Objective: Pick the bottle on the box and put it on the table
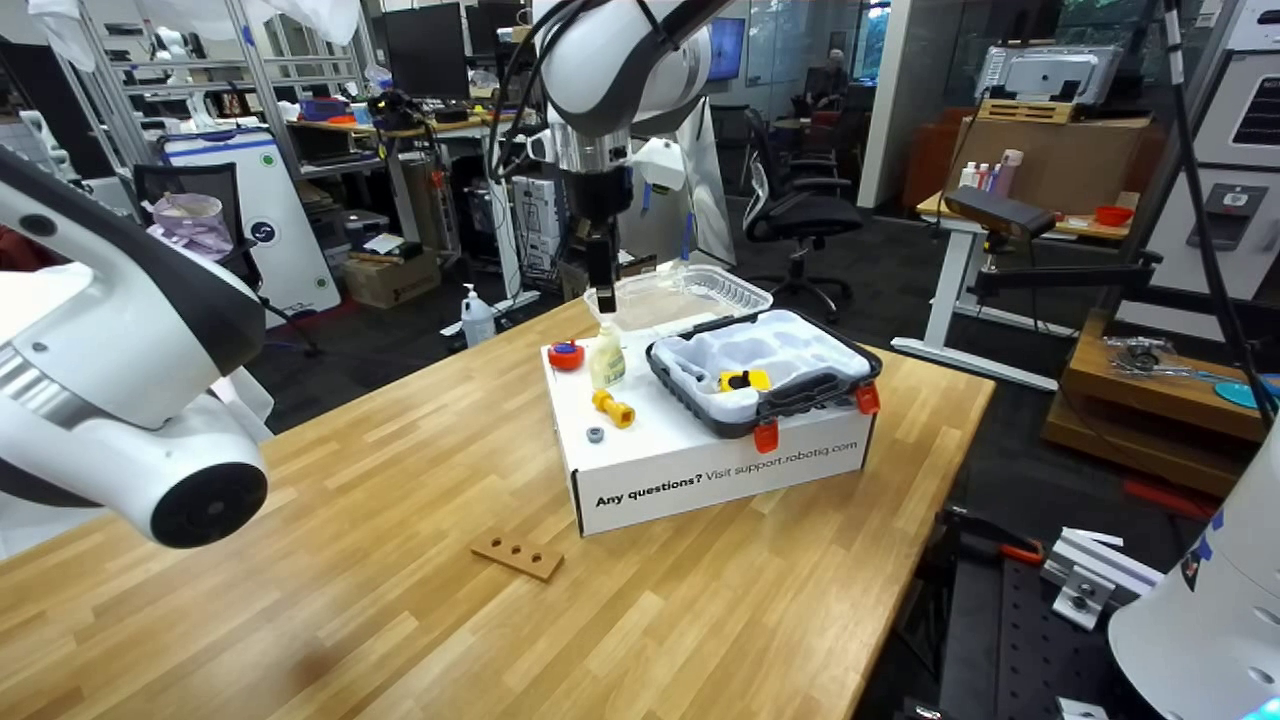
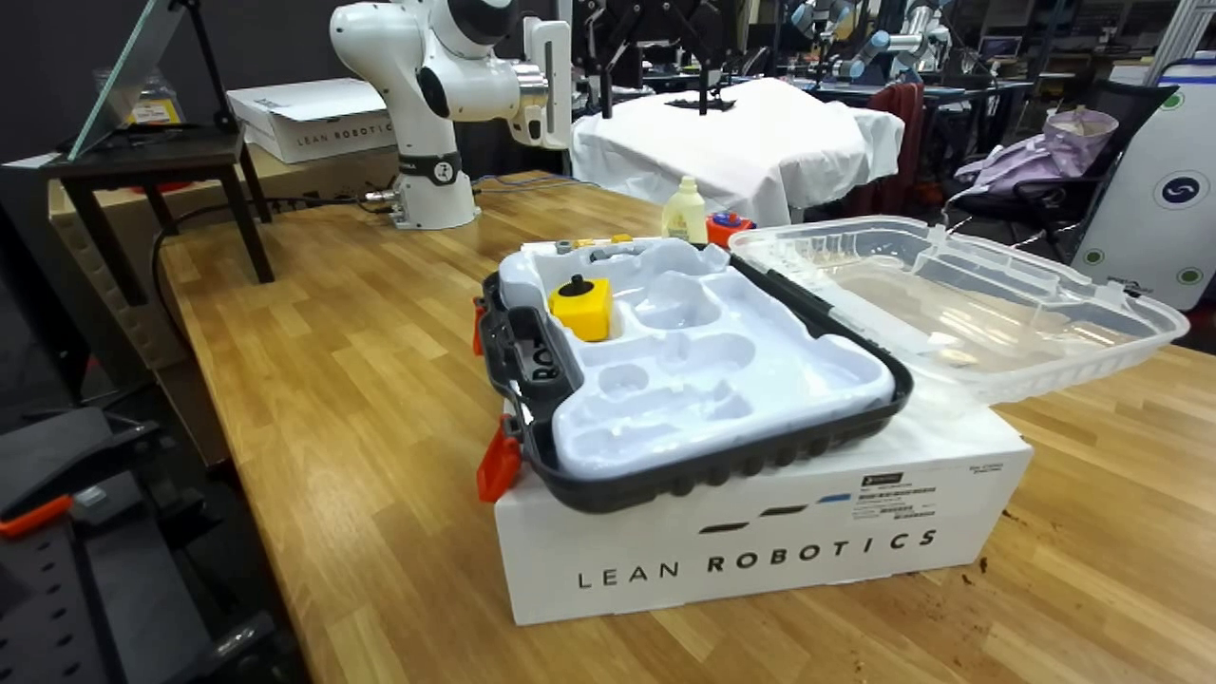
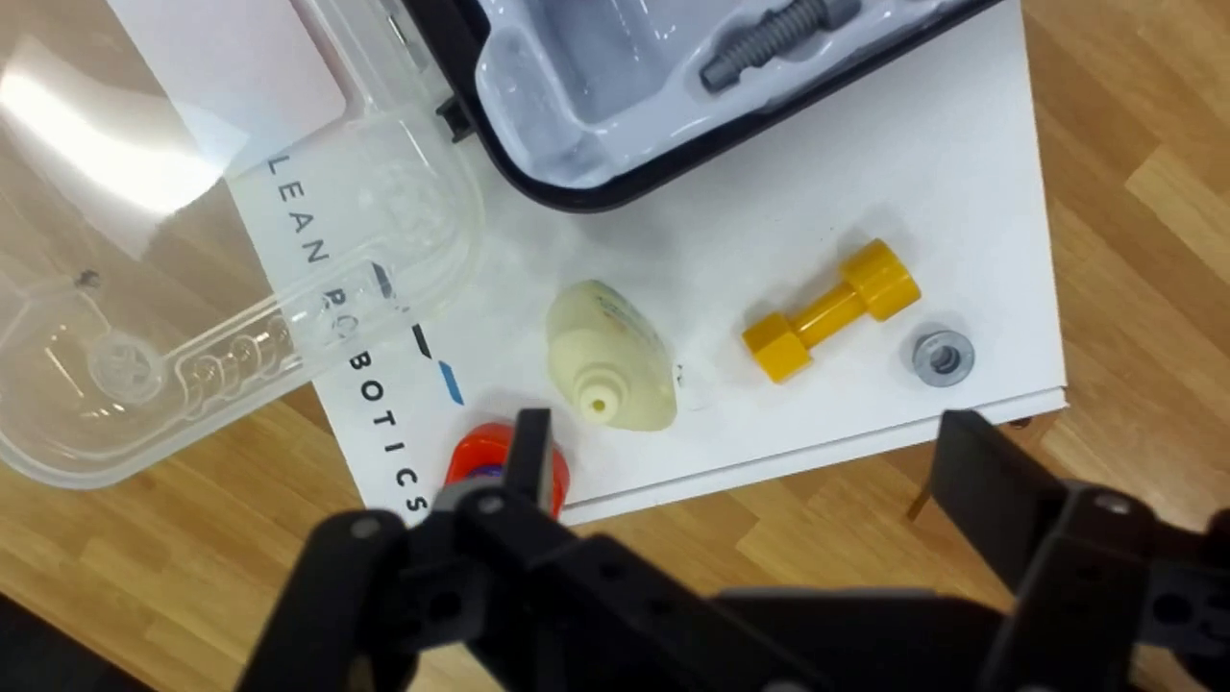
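Observation:
The pale cream-yellow bottle (image 1: 607, 358) stands upright on the white box (image 1: 720, 480); both also show in an exterior view, the bottle (image 2: 684, 211) behind the open case and the box (image 2: 760, 541) below it. My gripper (image 1: 604, 298) is above the bottle, pointing down. It also hangs above the bottle in an exterior view (image 2: 655, 103). In the wrist view my gripper (image 3: 747, 416) is open with nothing between its fingers. There the bottle (image 3: 615, 360) lies ahead of the fingertips, nearer the left finger. The light wooden table (image 1: 400, 480) carries the box.
An open case (image 1: 765, 360) with its clear lid (image 1: 690, 290) lies beside the bottle. A red piece (image 3: 480, 447), a yellow bolt (image 3: 831, 312) and a grey nut (image 3: 944, 358) are on the box. A holed wooden block (image 1: 517, 555) lies on the table. Another white arm (image 1: 120, 400) reaches over the table.

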Available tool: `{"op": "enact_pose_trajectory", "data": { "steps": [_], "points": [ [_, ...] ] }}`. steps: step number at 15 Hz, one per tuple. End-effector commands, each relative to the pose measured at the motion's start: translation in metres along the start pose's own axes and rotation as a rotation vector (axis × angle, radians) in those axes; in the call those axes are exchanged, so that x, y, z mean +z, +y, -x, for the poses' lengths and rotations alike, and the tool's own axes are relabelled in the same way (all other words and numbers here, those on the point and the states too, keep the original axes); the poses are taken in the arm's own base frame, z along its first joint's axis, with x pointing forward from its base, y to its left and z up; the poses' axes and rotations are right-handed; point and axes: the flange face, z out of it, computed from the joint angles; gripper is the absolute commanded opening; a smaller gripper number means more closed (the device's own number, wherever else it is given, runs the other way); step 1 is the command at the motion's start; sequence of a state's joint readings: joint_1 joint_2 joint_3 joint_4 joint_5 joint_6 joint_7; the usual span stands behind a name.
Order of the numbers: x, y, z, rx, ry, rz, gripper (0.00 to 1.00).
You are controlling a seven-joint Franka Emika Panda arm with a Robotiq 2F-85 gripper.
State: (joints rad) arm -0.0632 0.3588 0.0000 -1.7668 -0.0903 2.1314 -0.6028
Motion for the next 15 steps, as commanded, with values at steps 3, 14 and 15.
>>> {"op": "enact_pose_trajectory", "data": {
  "steps": [3,14,15],
  "points": [
    [0.012,0.004,-0.013,-0.301,-0.024,-0.072,1.00],
    [0.012,-0.002,-0.010,-0.222,-0.023,-0.033,1.00],
    [0.011,-0.002,-0.011,-0.222,-0.019,-0.010,1.00]
  ]
}}
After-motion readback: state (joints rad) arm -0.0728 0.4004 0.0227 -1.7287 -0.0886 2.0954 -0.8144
